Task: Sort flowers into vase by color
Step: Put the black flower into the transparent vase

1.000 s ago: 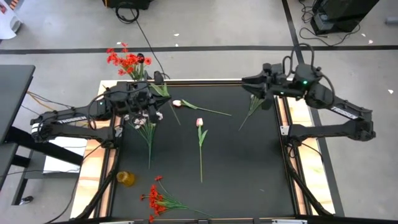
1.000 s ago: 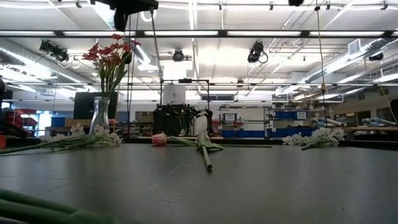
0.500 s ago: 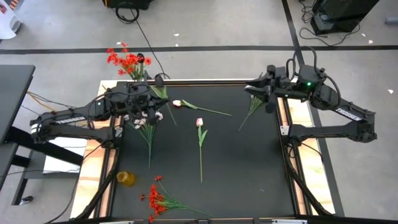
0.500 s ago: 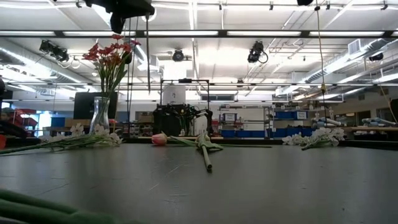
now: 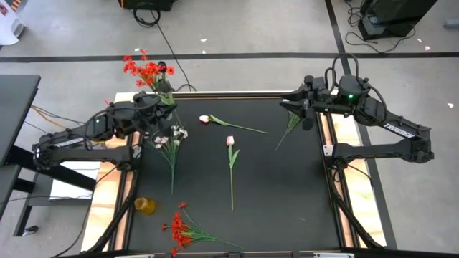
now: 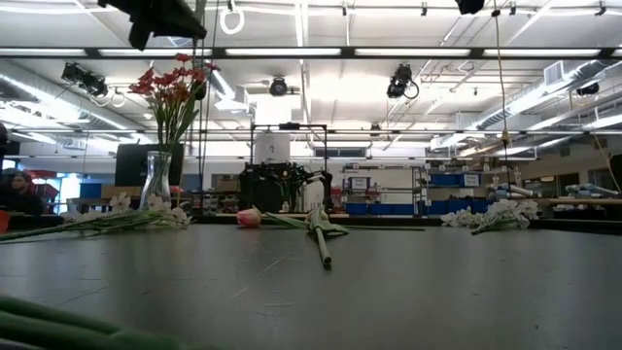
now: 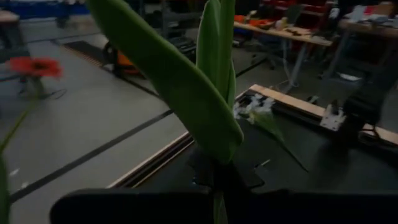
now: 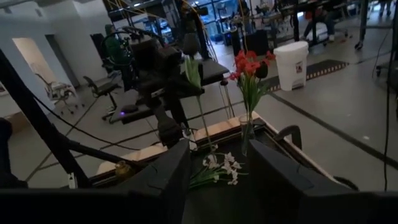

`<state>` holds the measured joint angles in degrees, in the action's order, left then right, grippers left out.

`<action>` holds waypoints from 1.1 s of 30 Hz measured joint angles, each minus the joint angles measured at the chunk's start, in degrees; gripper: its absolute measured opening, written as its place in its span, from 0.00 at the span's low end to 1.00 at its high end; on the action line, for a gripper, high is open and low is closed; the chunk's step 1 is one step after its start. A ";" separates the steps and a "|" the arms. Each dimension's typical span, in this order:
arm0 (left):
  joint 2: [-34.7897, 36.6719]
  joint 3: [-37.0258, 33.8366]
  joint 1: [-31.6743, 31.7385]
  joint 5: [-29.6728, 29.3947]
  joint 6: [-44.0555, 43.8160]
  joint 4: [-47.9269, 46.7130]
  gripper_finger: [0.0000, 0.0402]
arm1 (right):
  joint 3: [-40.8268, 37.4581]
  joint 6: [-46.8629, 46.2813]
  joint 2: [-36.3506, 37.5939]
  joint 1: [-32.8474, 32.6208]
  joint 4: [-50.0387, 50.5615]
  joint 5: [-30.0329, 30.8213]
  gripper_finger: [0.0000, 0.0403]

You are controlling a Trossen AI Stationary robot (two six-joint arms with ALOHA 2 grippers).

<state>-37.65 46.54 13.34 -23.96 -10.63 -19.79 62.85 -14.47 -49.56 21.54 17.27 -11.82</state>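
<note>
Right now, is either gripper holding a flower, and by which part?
The left gripper is shut on a leafy green stem, gripped just below its leaves. Its dark bloom is in sight. The right gripper is open, holding nothing.

Robotics lab: strip-lit open ceiling (image 6: 321,58), workbenches (image 6: 573,204), floor cables (image 5: 161,32), office chairs (image 8: 99,87).

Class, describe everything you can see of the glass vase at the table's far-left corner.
The glass vase is clear, with a narrow waist and a flared mouth. It stands upright at the far-left corner of the black table. It holds a spray of red flowers on green stems. White blossoms lie on the table beside its base; whether they touch it cannot be told. The left gripper, shut on a green-leafed stem, hovers above, apart from the vase.
</note>
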 joint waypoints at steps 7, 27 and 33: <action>2.41 0.00 0.00 -4.10 -0.32 -1.57 0.03 | 0.00 0.99 -0.07 0.03 -0.86 0.20 0.42; 12.23 5.46 7.53 -18.67 9.46 -13.34 0.03 | 0.00 1.10 -0.11 0.03 -1.11 0.20 0.42; 7.58 5.38 11.86 -20.35 10.05 -9.21 0.03 | 0.00 1.08 -0.11 0.01 -1.11 0.18 0.42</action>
<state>-30.06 51.92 25.21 -44.30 -0.58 -29.01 62.85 -13.39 -49.67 21.54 16.16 -11.64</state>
